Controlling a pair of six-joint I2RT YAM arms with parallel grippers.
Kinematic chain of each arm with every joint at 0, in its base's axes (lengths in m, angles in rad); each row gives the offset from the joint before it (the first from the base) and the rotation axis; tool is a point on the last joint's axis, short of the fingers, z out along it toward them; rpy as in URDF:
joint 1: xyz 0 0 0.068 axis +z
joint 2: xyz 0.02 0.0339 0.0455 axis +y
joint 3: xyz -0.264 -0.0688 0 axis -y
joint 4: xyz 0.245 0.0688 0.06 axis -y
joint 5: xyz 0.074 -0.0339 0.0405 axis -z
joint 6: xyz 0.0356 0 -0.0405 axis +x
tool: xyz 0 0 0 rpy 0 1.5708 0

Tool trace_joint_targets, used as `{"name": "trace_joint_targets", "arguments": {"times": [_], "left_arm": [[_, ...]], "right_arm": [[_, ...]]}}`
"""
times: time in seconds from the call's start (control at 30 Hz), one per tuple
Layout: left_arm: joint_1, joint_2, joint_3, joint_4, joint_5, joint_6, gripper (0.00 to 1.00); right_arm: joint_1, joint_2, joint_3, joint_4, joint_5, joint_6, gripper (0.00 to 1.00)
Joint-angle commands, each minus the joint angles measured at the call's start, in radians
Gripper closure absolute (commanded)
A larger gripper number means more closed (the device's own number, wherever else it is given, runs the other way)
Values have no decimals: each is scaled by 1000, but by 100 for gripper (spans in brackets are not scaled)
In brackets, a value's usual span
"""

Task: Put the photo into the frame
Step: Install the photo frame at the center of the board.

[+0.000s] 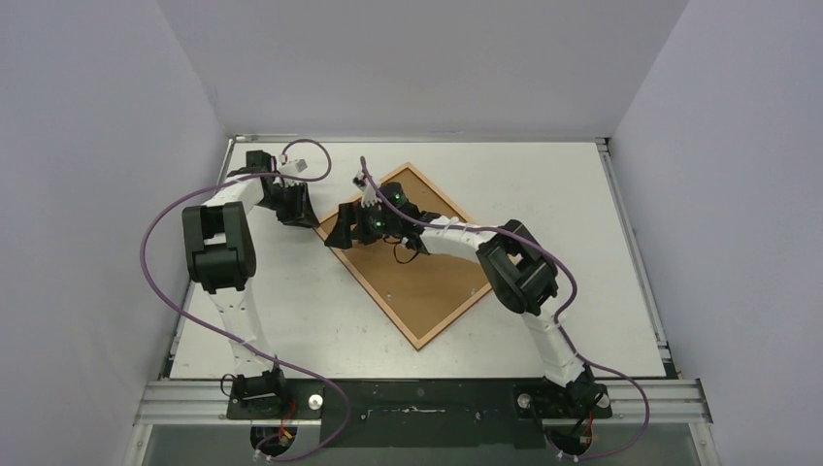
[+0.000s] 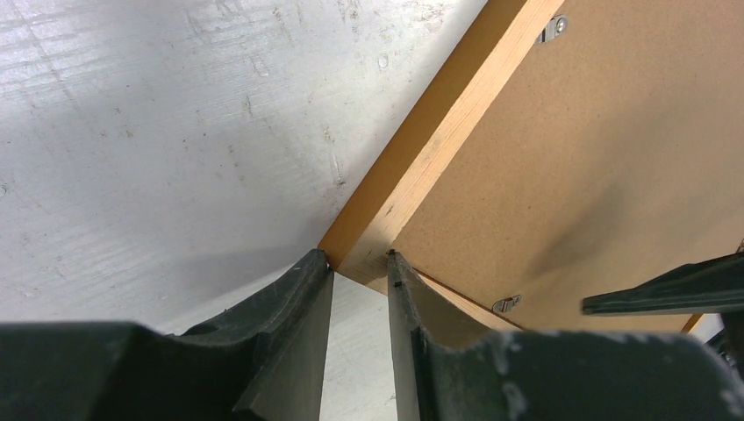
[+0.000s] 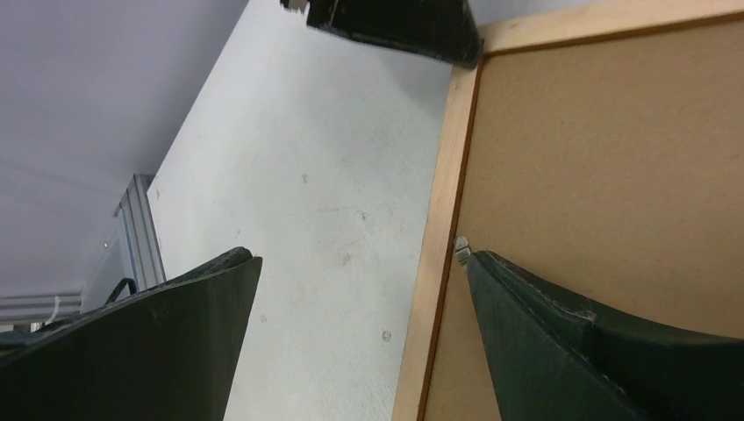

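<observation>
The frame (image 1: 378, 301) lies back-up and turned diagonally in the middle of the table, with the brown fibreboard backing sheet (image 1: 427, 282) filling it. The photo is hidden. My left gripper (image 1: 312, 221) is at the frame's left corner. In the left wrist view its jaws (image 2: 358, 256) are nearly closed and pinch the corner of the wooden rim (image 2: 439, 140). My right gripper (image 1: 347, 231) is open over the frame's lower left edge. Its midpoint (image 3: 361, 256) is above the table, and its right fingertip hovers above the backing.
Metal tabs (image 2: 551, 29) hold the backing (image 2: 597, 158) along the rim. The white table (image 1: 291, 320) has a raised aluminium rail (image 3: 140, 237) at its edges and walls on three sides. A right-gripper finger (image 2: 667, 289) shows in the left wrist view.
</observation>
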Motion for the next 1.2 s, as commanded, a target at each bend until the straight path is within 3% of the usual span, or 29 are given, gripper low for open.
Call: {"name": "trace_joint_targets", "arguments": {"times": [0.0, 0.7, 1.03, 1.17], "left_arm": [[-9, -5, -5, 14, -2, 4, 74], [-8, -40, -10, -4, 47, -20, 72], [-11, -77, 117, -218, 142, 23, 56], [-34, -116, 55, -247, 88, 113, 56]], "right_arm": [[-22, -75, 44, 43, -7, -5, 8], [2, 50, 77, 4, -20, -9, 8], [-10, -315, -249, -48, 79, -48, 8], [-19, -453, -423, -86, 111, -43, 8]]}}
